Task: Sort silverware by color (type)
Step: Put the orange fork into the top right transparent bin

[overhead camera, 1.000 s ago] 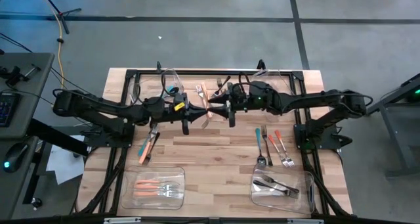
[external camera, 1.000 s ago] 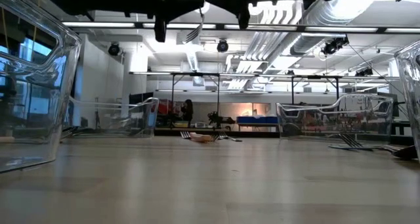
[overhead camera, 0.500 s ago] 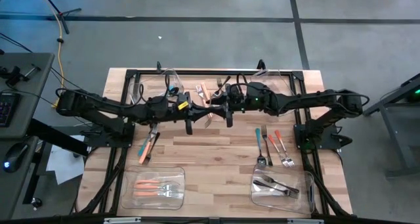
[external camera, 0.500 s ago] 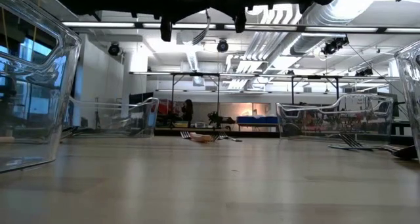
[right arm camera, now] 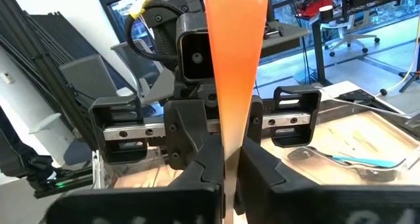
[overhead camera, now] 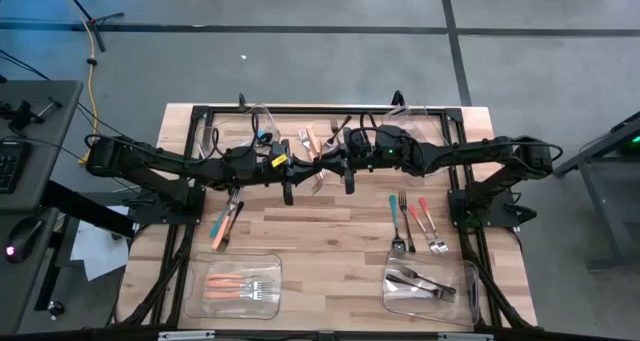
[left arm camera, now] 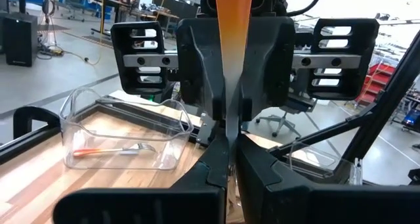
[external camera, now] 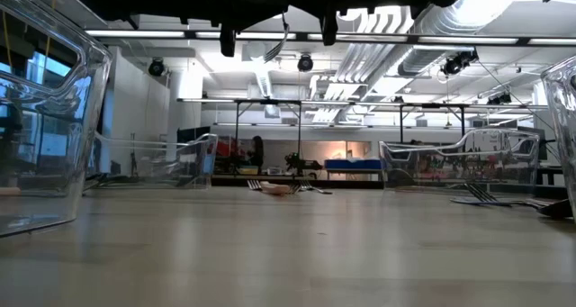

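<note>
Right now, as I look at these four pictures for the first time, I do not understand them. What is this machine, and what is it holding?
It is a robot with two dark arms at a wooden table. One picture looks down from above, one looks level across the tabletop, and two come from cameras on the arms' wrists. The left gripper and the right gripper meet in the air, and both are shut on one orange-handled piece of silverware. On the table, a clear bin holds orange-handled forks, another bin holds dark pieces, and loose forks lie beside it.
</note>
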